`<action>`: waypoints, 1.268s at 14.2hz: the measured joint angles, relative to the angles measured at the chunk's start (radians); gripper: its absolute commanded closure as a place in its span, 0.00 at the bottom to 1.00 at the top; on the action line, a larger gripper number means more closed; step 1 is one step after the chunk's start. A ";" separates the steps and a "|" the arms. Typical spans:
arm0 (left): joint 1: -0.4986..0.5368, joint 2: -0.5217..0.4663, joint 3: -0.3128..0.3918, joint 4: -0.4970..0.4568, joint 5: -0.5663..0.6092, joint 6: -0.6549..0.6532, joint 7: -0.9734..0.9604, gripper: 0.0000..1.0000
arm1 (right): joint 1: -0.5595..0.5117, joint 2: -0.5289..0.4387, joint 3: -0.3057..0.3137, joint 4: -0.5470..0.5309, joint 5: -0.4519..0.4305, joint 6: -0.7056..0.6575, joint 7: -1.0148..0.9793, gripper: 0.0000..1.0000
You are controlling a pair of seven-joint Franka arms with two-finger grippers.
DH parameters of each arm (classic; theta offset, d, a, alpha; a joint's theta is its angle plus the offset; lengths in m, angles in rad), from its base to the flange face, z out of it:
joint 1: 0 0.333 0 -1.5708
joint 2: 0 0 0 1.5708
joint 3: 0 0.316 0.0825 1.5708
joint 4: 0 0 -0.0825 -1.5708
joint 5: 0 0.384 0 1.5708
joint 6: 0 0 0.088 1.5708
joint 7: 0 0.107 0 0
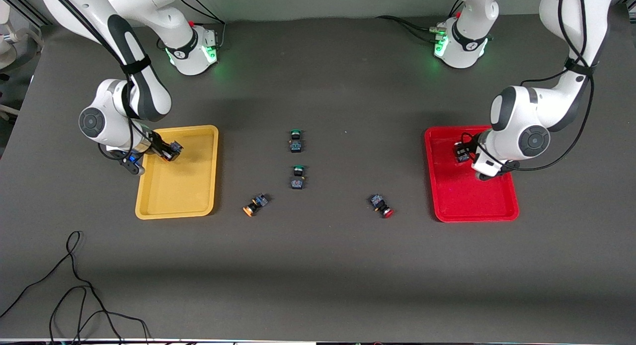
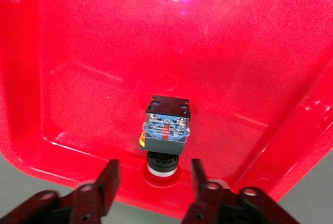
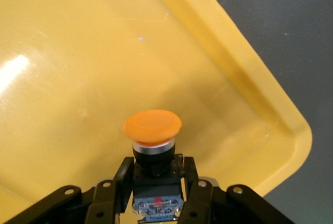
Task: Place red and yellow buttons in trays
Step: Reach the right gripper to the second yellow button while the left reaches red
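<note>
My right gripper [image 3: 155,182] is shut on the black-and-blue body of a yellow-capped button [image 3: 152,125] and holds it just above the yellow tray [image 3: 244,73]; the front view shows the gripper [image 1: 165,151] over that tray [image 1: 198,196]. My left gripper [image 2: 153,182] is open over the red tray [image 2: 78,52]. A red-capped button [image 2: 166,125] stands cap down on the tray floor, between and just past the open fingers. The front view shows it [image 1: 462,151] in the red tray [image 1: 472,206]. A second yellow button [image 1: 255,205] and a second red button [image 1: 381,206] lie on the table.
Two green-capped buttons [image 1: 295,140] [image 1: 297,177] lie mid-table between the trays. A black cable [image 1: 74,285] lies on the table near the front camera, toward the right arm's end.
</note>
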 measured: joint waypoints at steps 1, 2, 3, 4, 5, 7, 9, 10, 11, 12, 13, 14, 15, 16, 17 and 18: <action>0.000 -0.014 -0.002 0.033 -0.001 -0.054 -0.001 0.01 | 0.003 0.005 0.002 0.000 0.024 0.001 -0.006 0.94; -0.003 -0.031 -0.005 0.091 -0.003 -0.136 -0.004 0.01 | 0.006 0.009 0.008 0.000 0.040 0.001 -0.008 0.76; -0.015 -0.045 -0.008 0.166 -0.005 -0.216 -0.014 0.01 | 0.008 0.012 0.015 0.001 0.047 0.003 -0.008 0.34; -0.040 -0.053 -0.011 0.245 -0.008 -0.278 -0.040 0.01 | 0.010 0.016 0.019 0.001 0.051 0.008 -0.008 0.00; -0.078 -0.055 -0.014 0.325 -0.010 -0.318 -0.084 0.01 | 0.011 0.019 0.021 0.002 0.052 0.015 -0.011 0.00; -0.178 -0.031 -0.018 0.464 -0.012 -0.338 -0.189 0.01 | 0.011 0.022 0.022 0.007 0.055 0.019 -0.022 0.00; -0.285 0.054 -0.019 0.600 -0.004 -0.332 -0.300 0.01 | 0.011 0.018 0.023 0.043 0.059 -0.006 -0.027 0.00; -0.329 0.117 -0.019 0.669 0.016 -0.323 -0.343 0.01 | 0.010 0.013 0.023 0.088 0.059 -0.056 -0.027 0.00; -0.362 0.184 -0.019 0.731 0.043 -0.309 -0.372 0.01 | 0.009 0.007 0.029 0.150 0.060 -0.123 -0.027 0.00; -0.386 0.247 -0.018 0.775 0.071 -0.280 -0.387 0.01 | 0.003 0.004 0.046 0.230 0.063 -0.194 -0.020 0.00; -0.401 0.301 -0.018 0.801 0.092 -0.236 -0.396 0.01 | -0.004 0.006 0.073 0.315 0.064 -0.254 0.004 0.00; -0.410 0.344 -0.017 0.814 0.100 -0.191 -0.409 0.01 | -0.010 0.013 0.106 0.394 0.065 -0.295 0.037 0.00; -0.413 0.382 -0.017 0.820 0.103 -0.141 -0.431 0.01 | -0.015 0.029 0.145 0.469 0.066 -0.317 0.085 0.00; -0.414 0.415 -0.015 0.821 0.104 -0.086 -0.457 0.01 | -0.016 0.060 0.183 0.542 0.069 -0.326 0.143 0.00; -0.414 0.445 -0.013 0.821 0.104 -0.037 -0.483 0.01 | -0.017 0.107 0.218 0.613 0.085 -0.330 0.203 0.00; -0.414 0.474 -0.011 0.822 0.104 0.007 -0.510 0.01 | -0.017 0.168 0.253 0.681 0.110 -0.331 0.259 0.00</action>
